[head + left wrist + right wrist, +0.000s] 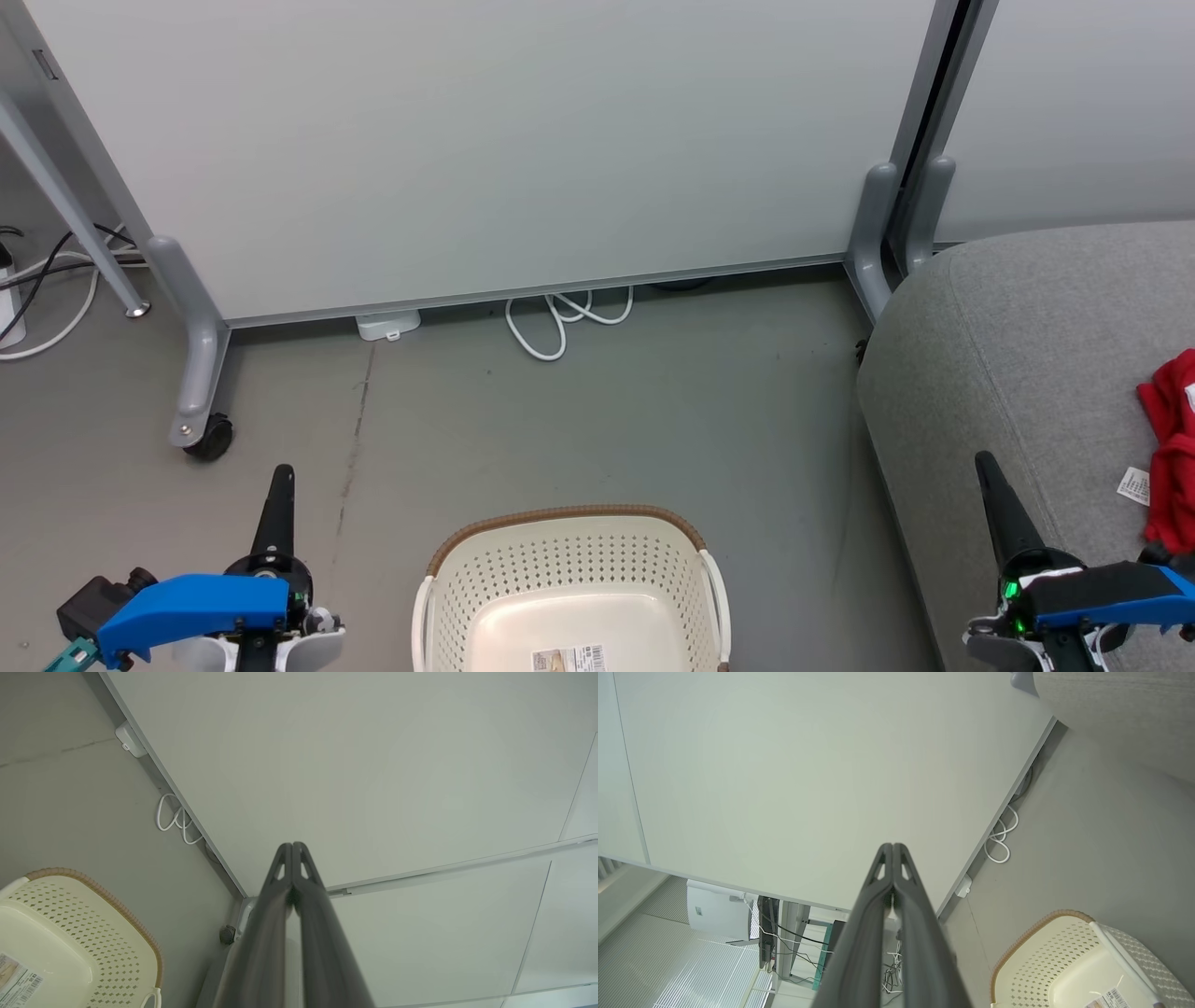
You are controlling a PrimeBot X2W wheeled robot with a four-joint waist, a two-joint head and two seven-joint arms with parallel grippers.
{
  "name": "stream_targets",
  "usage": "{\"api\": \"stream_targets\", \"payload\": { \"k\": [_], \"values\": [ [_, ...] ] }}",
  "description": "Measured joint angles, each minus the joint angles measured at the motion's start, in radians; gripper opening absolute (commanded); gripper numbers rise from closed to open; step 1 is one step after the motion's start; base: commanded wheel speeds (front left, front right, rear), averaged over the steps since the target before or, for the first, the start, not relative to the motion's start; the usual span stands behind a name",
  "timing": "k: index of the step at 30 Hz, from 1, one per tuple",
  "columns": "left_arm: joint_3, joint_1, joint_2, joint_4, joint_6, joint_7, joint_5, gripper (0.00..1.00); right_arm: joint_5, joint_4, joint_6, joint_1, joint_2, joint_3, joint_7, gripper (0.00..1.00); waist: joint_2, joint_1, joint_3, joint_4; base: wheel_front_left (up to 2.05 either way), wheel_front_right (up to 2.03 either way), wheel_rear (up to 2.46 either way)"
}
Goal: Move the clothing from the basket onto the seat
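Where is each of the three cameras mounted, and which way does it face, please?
Head view: on the head, facing forward and down at basket, seat, clothing; left gripper, right gripper below.
Left wrist view: on that wrist, facing the partition along its shut fingers.
Right wrist view: likewise, along its own shut fingers.
All three share the basket and cable.

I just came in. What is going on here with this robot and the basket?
The cream basket on the floor holds no clothes in the part that shows, just a paper label. Red clothing lies on the grey seat at the right. The robot's left gripper and right gripper are shut and hold nothing, so nothing is being moved right now.
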Motion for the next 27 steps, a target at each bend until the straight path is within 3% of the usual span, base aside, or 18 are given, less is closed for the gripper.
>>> {"api": "stream_targets", "payload": {
  "k": [27],
  "values": [
    [0.039,-0.015,-0.001,-0.031,0.000,0.054,-0.190,0.00,0.227,0.011,0.000,-0.028,-0.001,-0.006,0.026,0.00,0.0000,0.0000,0.008,-0.019,0.00,0.00,0.00]
  ]
}}
